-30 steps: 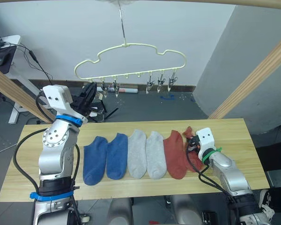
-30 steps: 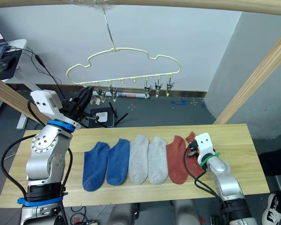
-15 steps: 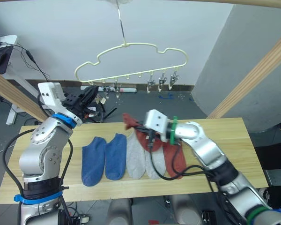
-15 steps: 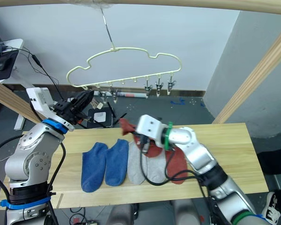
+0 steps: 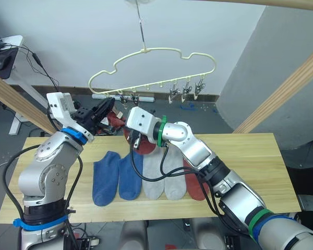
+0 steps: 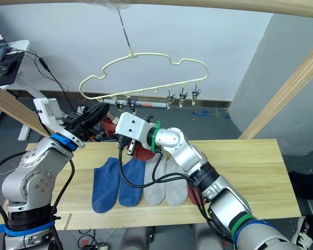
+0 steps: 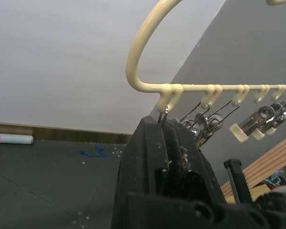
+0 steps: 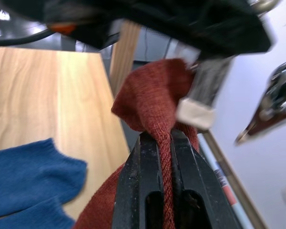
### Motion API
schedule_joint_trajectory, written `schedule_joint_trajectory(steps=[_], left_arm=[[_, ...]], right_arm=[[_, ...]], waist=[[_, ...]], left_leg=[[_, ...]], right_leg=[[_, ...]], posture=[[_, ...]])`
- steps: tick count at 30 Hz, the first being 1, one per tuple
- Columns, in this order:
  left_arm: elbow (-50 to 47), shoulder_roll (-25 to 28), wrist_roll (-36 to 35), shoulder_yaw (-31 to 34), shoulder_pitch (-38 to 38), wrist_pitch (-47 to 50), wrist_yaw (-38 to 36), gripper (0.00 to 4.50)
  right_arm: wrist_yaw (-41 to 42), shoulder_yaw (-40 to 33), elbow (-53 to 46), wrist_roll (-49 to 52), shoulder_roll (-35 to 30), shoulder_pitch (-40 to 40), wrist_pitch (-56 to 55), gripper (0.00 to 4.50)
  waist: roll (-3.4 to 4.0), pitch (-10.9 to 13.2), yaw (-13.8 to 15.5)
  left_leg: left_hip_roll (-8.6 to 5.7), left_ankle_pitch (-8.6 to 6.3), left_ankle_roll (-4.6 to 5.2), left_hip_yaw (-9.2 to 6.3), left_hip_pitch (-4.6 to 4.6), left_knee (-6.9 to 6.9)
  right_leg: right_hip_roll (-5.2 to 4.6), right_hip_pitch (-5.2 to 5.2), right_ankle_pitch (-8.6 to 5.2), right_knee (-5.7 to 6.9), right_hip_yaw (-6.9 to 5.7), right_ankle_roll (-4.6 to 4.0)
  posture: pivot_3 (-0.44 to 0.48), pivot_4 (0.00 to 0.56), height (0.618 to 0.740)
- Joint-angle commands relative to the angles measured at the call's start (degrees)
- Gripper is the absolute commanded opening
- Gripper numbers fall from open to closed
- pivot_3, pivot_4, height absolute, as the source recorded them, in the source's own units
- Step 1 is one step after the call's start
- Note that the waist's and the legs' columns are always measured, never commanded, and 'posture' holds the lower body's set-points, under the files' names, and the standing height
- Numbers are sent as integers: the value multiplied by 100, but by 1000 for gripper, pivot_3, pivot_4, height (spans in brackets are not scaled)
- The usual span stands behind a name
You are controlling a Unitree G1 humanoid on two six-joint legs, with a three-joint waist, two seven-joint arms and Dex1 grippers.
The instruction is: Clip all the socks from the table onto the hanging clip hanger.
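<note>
A round wooden pole is seen slanting upward, well to the right of the right gripper; a second wooden pole slants just behind the left gripper. A white wall is shown behind both grippers, met on the right by a grey partition. A dark grey floor lies beyond the grippers, where a pale tube with a red band and a blue mark are visible. Black cables and a white desk are seen to the left of the left gripper.
</note>
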Motion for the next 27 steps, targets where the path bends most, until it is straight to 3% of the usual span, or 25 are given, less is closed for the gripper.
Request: schedule_joint_trajectory(steps=[1, 8, 11, 14, 16, 24, 27], left_arm=[[-142, 27, -40, 121, 111, 67, 77, 0], [-87, 15, -188, 188, 105, 166, 160, 0], [-123, 27, -246, 220, 122, 229, 168, 749], [-194, 95, -279, 234, 193, 311, 107, 1793], [-233, 134, -247, 272, 268, 317, 71, 1793], [-540, 265, 214, 151, 723, -33, -10, 1834], [-677, 163, 768, -60, 1010, -569, 37, 1834]], right_arm=[[-80, -126, -130, -21, 142, -170, -139, 27], [-72, -113, -225, 15, 279, -154, -71, 27], [-29, -131, -217, 54, 326, -144, -48, 0], [-28, -157, -190, 70, 355, -141, -108, 0], [-36, -190, -167, 87, 394, -135, -106, 0], [45, -160, -309, 87, 362, 14, -111, 2510], [205, -131, -809, 102, 122, 295, 7, 2510]], waist=[[0, 0, -2], [0, 0, -9], [0, 0, -8], [0, 0, -4], [0, 0, -1], [-1, -1, 11], [-3, -2, 43]], left_leg=[[0, 0, 0, 0, 0, 0], [0, 0, 0, 1, 0, 0], [0, 0, 0, 0, 0, 0], [0, 0, 0, 0, -2, 1], [0, 0, 0, 0, -3, 1], [0, 0, 0, -5, -37, 4], [0, 3, -5, -6, -84, 11]], right_leg=[[0, 0, 0, 0, 0, 0], [0, -1, 0, 2, 1, 0], [0, -1, 0, 3, 0, 0], [0, -1, 0, 2, 0, 0], [0, -2, 0, 1, -1, 0], [-1, -38, 1, 5, -4, -2], [-2, -91, 2, 17, -5, -4]], posture=[[12, 305, 721], [9, 303, 721], [9, 303, 721], [9, 303, 721], [12, 304, 721], [20, 305, 721], [12, 297, 721]])
